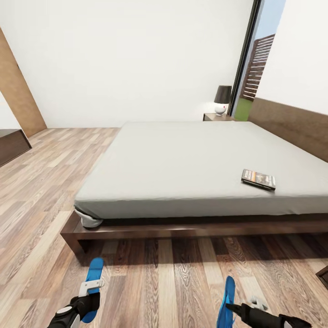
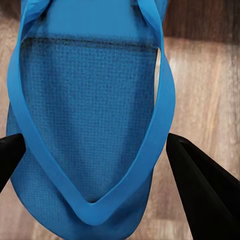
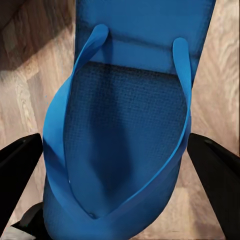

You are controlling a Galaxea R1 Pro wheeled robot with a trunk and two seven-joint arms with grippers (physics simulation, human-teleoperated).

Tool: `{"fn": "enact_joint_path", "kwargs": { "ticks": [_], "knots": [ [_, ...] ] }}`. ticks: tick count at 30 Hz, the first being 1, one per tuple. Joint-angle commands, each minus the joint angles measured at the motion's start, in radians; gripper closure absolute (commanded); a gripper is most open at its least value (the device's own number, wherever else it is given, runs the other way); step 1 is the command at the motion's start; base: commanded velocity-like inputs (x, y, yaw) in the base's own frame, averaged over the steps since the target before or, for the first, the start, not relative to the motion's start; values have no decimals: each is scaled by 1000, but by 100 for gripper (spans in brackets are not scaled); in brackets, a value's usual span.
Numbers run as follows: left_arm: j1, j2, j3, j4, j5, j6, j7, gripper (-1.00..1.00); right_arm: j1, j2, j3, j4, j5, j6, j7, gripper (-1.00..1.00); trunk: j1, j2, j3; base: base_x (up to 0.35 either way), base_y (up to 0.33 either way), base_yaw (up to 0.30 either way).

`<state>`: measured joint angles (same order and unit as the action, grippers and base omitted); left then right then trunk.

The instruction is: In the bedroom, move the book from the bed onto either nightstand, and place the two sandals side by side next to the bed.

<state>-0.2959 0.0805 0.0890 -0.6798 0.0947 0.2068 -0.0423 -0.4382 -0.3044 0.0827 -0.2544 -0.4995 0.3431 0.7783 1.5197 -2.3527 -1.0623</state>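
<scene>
Nearest the camera, at the lower left of the head view, the left gripper [image 1: 91,288] is at a blue sandal [image 1: 93,286] that points up-frame toward the bed. In the left wrist view this left sandal [image 2: 90,125] lies between the two black fingers [image 2: 202,187], one on each side of its sole; the fingers stand wide apart, and whether they press the edges cannot be told.

At the lower right of the head view, the right gripper [image 1: 234,309] meets the second sandal [image 1: 226,303], which shows edge-on, tilted on its side. In the right wrist view the right sandal [image 3: 125,135] sits between the black fingers [image 3: 215,185], strap facing the camera; the fingers are spread to either side of the sole, and contact cannot be confirmed.

The two sandals are well apart, both over the wood floor [image 1: 173,282] in front of the bed.

Beyond them, the bed [image 1: 196,228] spans the centre of the frame: dark frame, grey mattress. The book [image 1: 258,178] lies flat on the mattress at centre right, near the front edge.

Farther back, at upper right, a nightstand [image 1: 218,117] stands beside the bed's head, carrying a lamp [image 1: 222,99] with a dark shade. A window [image 1: 255,68] rises behind it. A dark dresser [image 1: 12,145] shows at the left edge.
</scene>
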Motion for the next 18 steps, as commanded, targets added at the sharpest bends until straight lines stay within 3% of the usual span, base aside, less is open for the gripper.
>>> {"fn": "enact_joint_path", "kwargs": {
  "ticks": [1,3,5,8,11,12,13,16,17,18],
  "knots": [
    [0,0,3,-2,10,7,-4,100,0,-11,11,-24,-10,47,1,100,0,0,-1,0,0,0],
    [0,-1,2,-1,13,8,-3,100,0,-35,10,-110,-11,168,1,100,0,0,-1,0,0,0],
    [0,-1,2,-2,13,8,-3,100,0,-42,10,-159,-11,217,2,100,0,0,-1,0,0,0],
    [0,-5,2,-2,15,8,-4,100,0,-47,10,-208,-12,258,9,100,0,0,-1,0,0,0],
    [0,-6,2,-1,16,8,-6,100,0,-47,12,-221,-12,268,74,100,0,0,-1,0,0,0],
    [0,-7,2,-1,16,8,-6,100,0,-47,12,-224,-11,270,140,100,0,0,-1,0,0,0],
    [0,-7,2,-1,22,8,-7,100,0,-49,12,-228,-8,272,274,100,0,0,-1,0,0,0],
    [0,-7,2,-1,29,8,-8,100,0,-58,12,-230,-7,273,383,100,0,0,-1,0,0,0],
    [0,-8,1,-1,32,8,-7,100,-1,-77,12,-245,-7,274,452,100,0,0,-1,0,0,0],
    [0,-8,1,-1,33,7,-6,100,-1,-84,12,-258,-7,274,478,100,0,0,-1,0,0,0]
  ]
}}
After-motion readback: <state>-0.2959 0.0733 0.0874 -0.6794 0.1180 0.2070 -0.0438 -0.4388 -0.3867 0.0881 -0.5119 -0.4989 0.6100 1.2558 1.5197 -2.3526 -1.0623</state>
